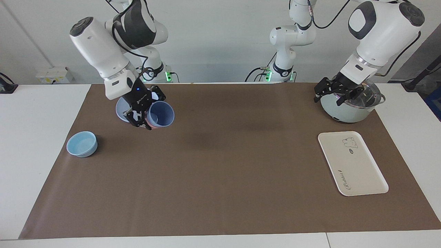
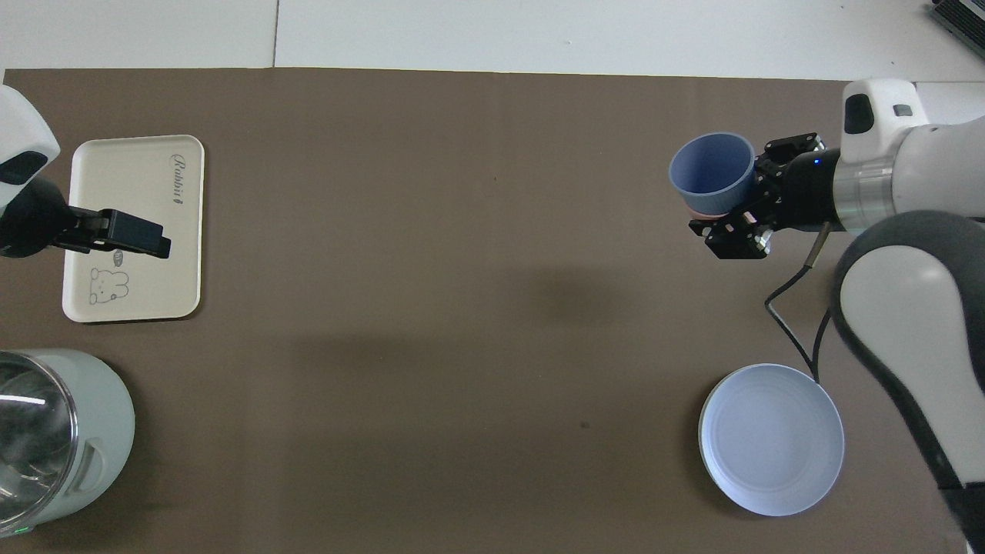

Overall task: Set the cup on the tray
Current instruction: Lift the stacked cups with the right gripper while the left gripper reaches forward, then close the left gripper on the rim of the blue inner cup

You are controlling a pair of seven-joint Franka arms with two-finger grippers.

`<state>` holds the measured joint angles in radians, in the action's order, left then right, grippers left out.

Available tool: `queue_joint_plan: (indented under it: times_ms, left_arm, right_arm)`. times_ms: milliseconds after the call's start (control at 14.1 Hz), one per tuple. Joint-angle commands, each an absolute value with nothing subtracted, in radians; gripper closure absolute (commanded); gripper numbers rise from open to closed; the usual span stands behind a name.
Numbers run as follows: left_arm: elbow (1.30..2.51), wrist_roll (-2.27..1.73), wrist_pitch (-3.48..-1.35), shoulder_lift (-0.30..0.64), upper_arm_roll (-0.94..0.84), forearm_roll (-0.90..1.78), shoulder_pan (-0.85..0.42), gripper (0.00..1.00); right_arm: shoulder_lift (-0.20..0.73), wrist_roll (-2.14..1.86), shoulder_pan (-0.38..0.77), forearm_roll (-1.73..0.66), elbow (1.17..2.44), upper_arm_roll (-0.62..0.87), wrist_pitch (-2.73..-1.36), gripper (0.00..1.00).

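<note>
The periwinkle-blue cup (image 1: 161,113) (image 2: 711,171) hangs tilted in the air with a pink cup (image 1: 152,126) nested under it. My right gripper (image 1: 145,117) (image 2: 737,209) is set wide around the cup's body and holds the pair above the mat, beside the blue plate. The cream tray (image 1: 352,165) (image 2: 131,185) lies flat at the left arm's end of the table with nothing on it. My left gripper (image 1: 330,97) (image 2: 154,242) hovers open with nothing in it, over the tray's bear-drawing end beside the pot.
A round blue plate (image 1: 120,111) (image 2: 771,438) lies near the right arm's base. A light-blue bowl (image 1: 82,144) sits at the mat's edge on the right arm's end. A pale green pot (image 1: 348,111) (image 2: 54,435) stands near the left arm's base, by the tray.
</note>
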<state>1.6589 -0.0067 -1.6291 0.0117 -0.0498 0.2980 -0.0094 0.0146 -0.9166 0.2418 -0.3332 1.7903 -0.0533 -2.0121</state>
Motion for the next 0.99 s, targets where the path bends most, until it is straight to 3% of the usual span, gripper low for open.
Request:
queue_joint_plan:
  times_ms: [0,496,709,780,921]
  left_arm:
    - [1.672,-0.161,-1.64,0.038,-0.051,0.521,-0.021,0.09]
    - [1.798,-0.469,-2.061,0.038,-0.057,0.765,-0.329,0.21]
    - [1.815,-0.492,-2.109,0.034,-0.057,0.765,-0.411,0.25]
    - [1.824,-0.495,-2.111,0.031,-0.057,0.765,-0.434,0.32]
    - [1.836,-0.517,-2.15,0.028,-0.057,0.765,-0.483,0.38]
  right_arm:
    - [0.021,-0.833,0.303,-0.279,1.756,-0.058,-1.951,1.0]
    - [0.031,-0.64,0.498,-0.085,1.753,-0.055,-1.954,1.0]
    - [0.043,-0.637,0.522,-0.051,1.74,-0.055,-1.954,1.0]
    - [0.046,-0.637,0.52,-0.051,1.735,-0.055,-1.956,1.0]
    - [0.046,-0.637,0.519,-0.051,1.733,-0.055,-1.965,1.0]
